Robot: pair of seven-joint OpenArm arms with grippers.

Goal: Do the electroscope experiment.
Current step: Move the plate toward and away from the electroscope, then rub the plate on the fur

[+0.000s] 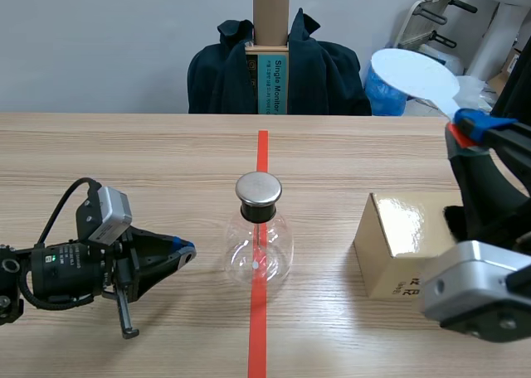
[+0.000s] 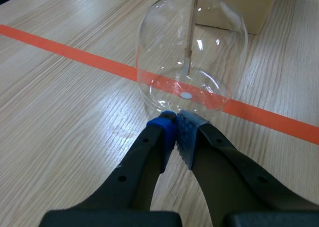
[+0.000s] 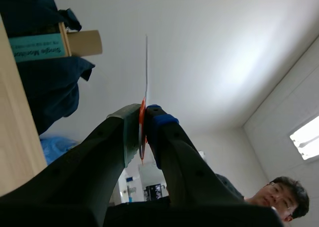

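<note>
Most work looks left. High by the table's (image 1: 124, 154) right edge, the right tool (image 1: 461, 129) is clamped on a white paddle (image 1: 413, 73). The left tool (image 1: 184, 250), pinched together, sits just beside the glass flask (image 1: 259, 252) at the table's middle.

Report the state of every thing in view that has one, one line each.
electroscope flask: upright, capped, not held.
left gripper: low, shut on nothing, tips at the flask's base.
right gripper: raised, shut on the white paddle.
white paddle: held up in the air, well clear of the flask.
cardboard box: closed, standing on the table, untouched.
</note>
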